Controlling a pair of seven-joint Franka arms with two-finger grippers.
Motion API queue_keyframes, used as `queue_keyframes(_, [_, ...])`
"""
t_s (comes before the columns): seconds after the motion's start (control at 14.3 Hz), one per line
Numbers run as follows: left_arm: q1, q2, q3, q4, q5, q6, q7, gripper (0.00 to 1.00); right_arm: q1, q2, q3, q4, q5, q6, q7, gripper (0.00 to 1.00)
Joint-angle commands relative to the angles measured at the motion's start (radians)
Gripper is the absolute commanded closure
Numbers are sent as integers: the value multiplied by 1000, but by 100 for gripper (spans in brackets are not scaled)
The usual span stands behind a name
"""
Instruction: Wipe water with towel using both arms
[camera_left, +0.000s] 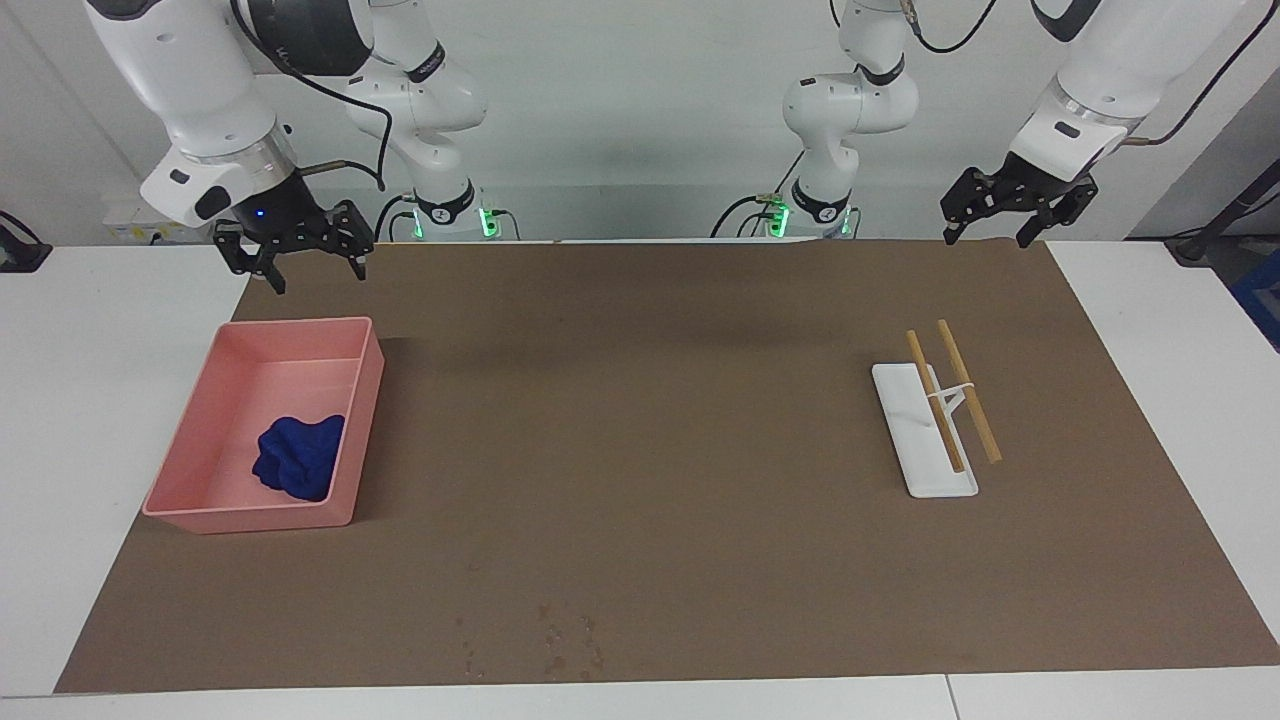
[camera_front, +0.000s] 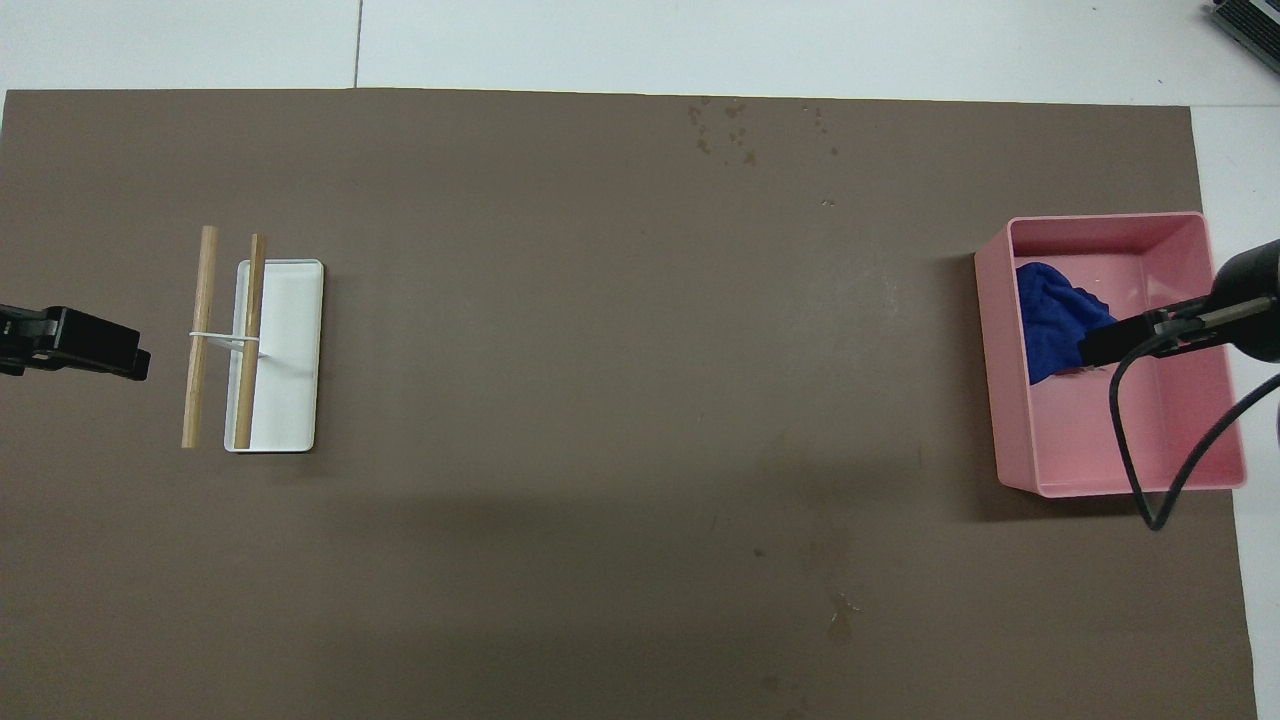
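The deep-blue towel lies bunched inside the pink tray at the right arm's end of the brown mat. Water shows as scattered small drops near the mat's edge farthest from the robots. A short glossy streak lies much nearer to them. My right gripper hangs open and empty, high over the tray, well clear of the towel. At the other end, my left gripper waits open and empty above the mat near the white dish.
A white rectangular dish sits on the mat toward the left arm's end, with two wooden sticks held up above it. A black cable loops down from the right wrist over the tray.
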Motion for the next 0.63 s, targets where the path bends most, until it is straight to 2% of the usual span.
queue_keyframes(0.0, [-5, -23, 5, -25, 13, 2, -1, 0, -98, 14, 70, 22, -10, -1, 9, 0])
queue_keyframes(0.14, [-5, -23, 5, -25, 13, 2, -1, 0, -187, 14, 156, 22, -10, -1, 9, 0])
queue_keyframes(0.56, [-5, -23, 5, -25, 13, 2, -1, 0, -169, 10, 156, 32, -13, -16, 11, 0])
